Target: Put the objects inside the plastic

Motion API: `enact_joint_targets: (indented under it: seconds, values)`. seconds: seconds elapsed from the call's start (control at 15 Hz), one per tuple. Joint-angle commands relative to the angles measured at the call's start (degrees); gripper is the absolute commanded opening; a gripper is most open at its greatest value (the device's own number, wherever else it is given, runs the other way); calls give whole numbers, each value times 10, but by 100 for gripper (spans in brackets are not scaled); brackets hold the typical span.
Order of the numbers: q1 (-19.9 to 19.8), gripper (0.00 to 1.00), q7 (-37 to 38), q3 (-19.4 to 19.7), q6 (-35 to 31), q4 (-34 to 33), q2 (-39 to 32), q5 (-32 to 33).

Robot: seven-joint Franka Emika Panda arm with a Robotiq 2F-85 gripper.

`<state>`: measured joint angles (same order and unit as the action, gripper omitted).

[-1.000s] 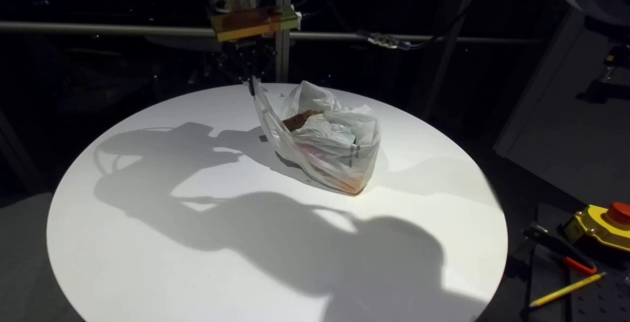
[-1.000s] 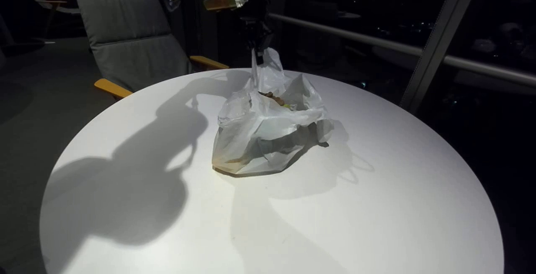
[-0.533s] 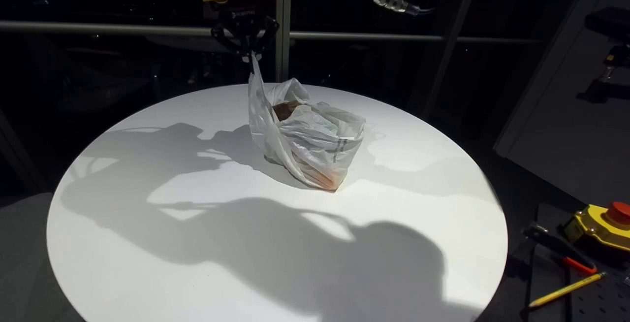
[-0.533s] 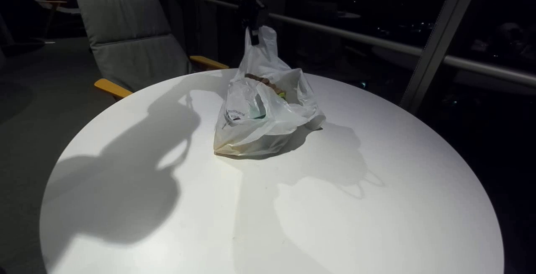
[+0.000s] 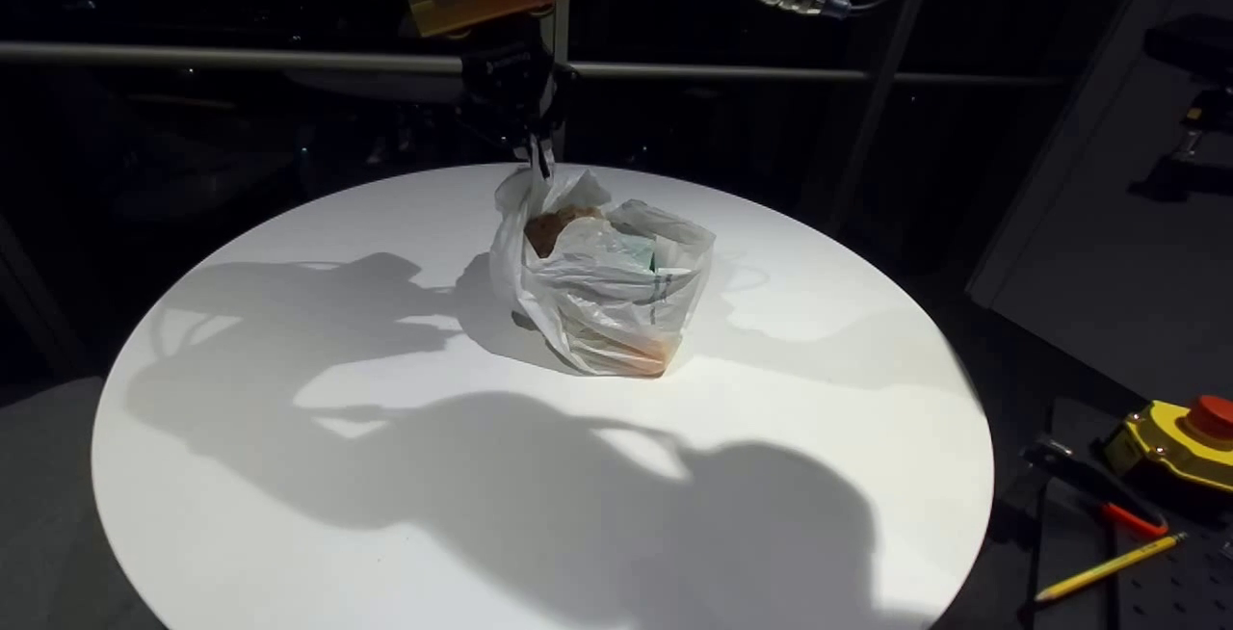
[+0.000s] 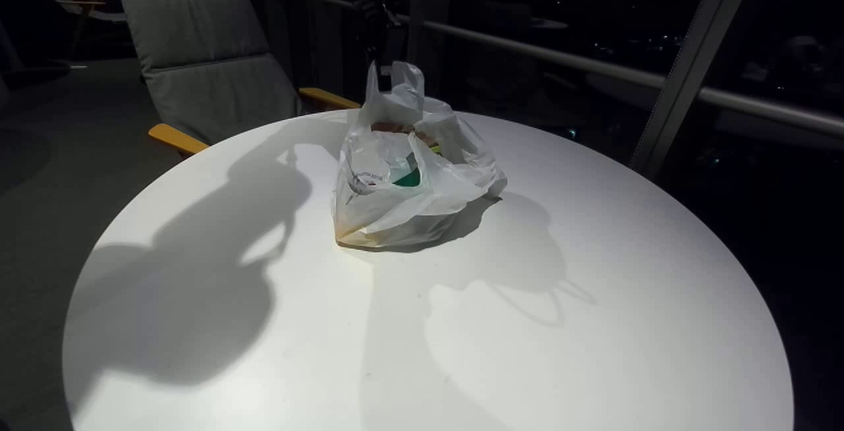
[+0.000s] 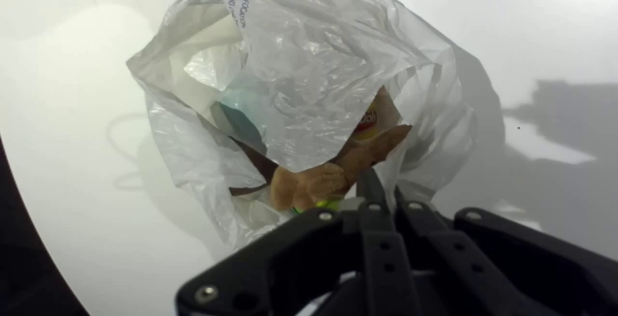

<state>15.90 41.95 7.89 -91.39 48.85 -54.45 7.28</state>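
- Translucent white plastic-film bag (image 5: 616, 310): on round white table (image 5: 260, 553).
- Brown plush toy (image 7: 309, 185): inside bag.
- Black two-fingered gripper (image 7: 385, 188): at bag's top, clenched on its film.

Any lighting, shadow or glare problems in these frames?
Both exterior views: dark background, large shadows across the white table, black gripper hard to make out. An exterior view: bright patch low on the table. Wrist view: shiny highlights on the plastic bag.

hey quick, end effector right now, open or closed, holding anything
End effector: closed, holding the upper film of the translucent white, wrinkly plastic bag.
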Motion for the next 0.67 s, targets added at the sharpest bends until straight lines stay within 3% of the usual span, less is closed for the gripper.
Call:
enact_joint_targets:
  seconds: [0.0,0.13,0.6]
  values:
    - [12,26,7,4,-14,74,59,9]
    - [21,33,6,10,-22,92,76,26]
    - [38,87,-86,-10,-86,156,135,75]
